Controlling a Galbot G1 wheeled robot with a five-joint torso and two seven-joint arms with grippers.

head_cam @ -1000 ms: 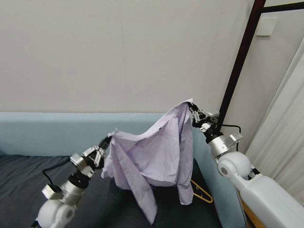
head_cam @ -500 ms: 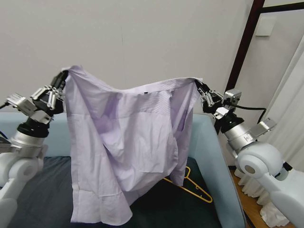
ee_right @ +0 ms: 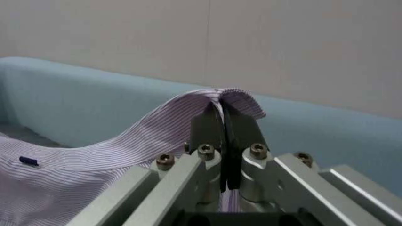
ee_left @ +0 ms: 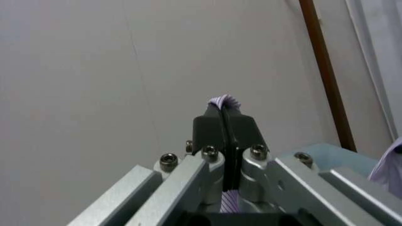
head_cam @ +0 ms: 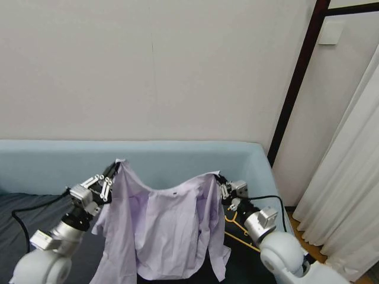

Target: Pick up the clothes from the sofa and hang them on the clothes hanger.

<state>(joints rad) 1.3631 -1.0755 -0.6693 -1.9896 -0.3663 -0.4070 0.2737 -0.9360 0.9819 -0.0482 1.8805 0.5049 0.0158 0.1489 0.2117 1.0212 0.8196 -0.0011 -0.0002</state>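
1. The shirt [head_cam: 172, 231] is held up by two top corners and hangs spread between the two grippers. It is over the sofa [head_cam: 53, 160] seat and in front of the sofa back, with its hem low at the near side.
2. The step in hand is judged to be opening the shirt out. Nothing is hung yet, and the hanger [head_cam: 241, 235] lies on the seat at the right, partly hidden behind the shirt.
3. To do this well, the two corners should be held level and well apart, so that the collar line is drawn flat and not left sagging.
4. The pull should be gentle, or the cloth may slip out of the thin pinches. The hem is best lifted clear of the hanger so that it is not snagged.
5. The left gripper [head_cam: 112, 173] is at the left corner. Its fingers [ee_left: 210, 132] are pressed together on a fold of striped cloth, and a small tuft shows above the tips.
6. The right gripper [head_cam: 220, 188] is at the right corner. Its fingers [ee_right: 207, 127] are likewise clamped on a fold, with no gap seen between them.
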